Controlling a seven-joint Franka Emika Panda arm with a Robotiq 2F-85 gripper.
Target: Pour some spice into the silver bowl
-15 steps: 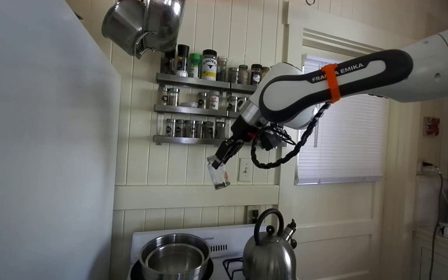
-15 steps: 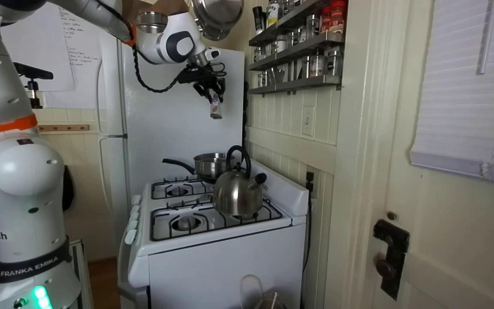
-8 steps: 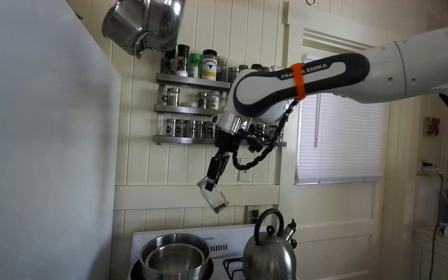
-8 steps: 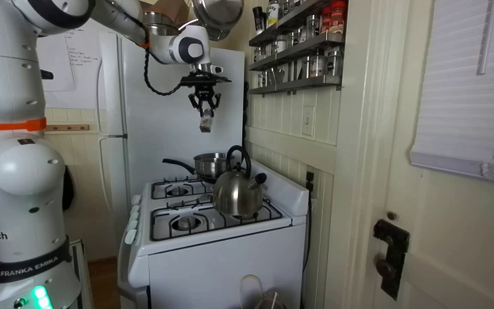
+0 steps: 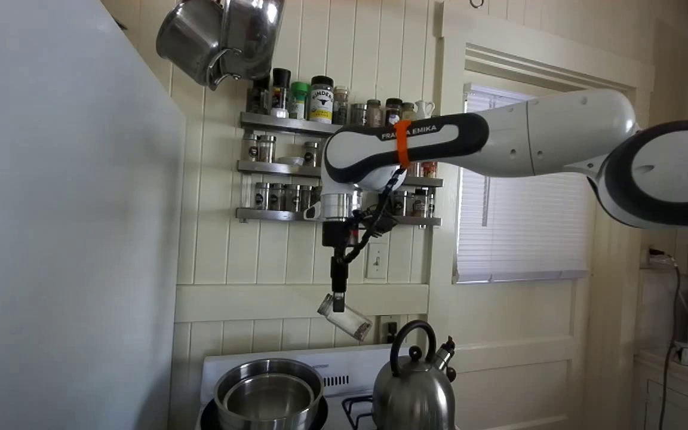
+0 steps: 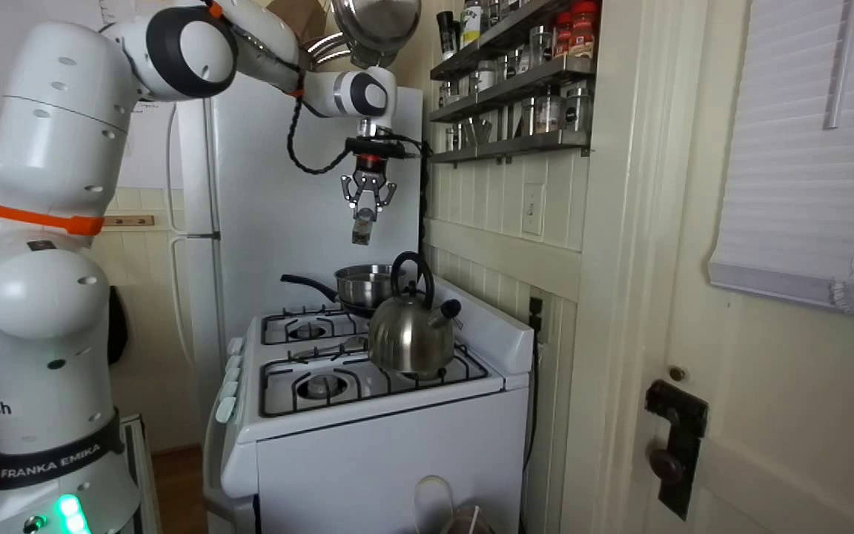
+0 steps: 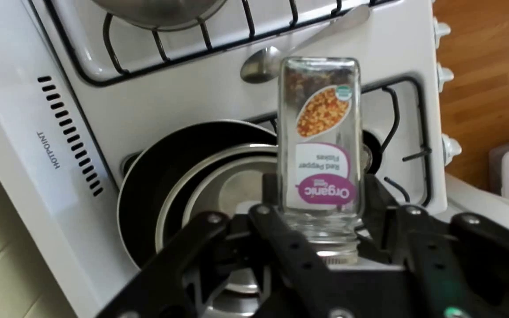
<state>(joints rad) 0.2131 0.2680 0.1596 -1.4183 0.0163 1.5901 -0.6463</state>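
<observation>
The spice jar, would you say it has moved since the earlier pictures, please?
Yes, downward: in an exterior view, the spice jar, level with the light switch a second ago, is now lower.

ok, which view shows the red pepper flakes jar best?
The wrist view: the red pepper flakes jar is large, its label legible though upside down. Both exterior views show it small, no readable label; in an exterior view it hangs tilted in the pincer, flakes at its low end.
</observation>
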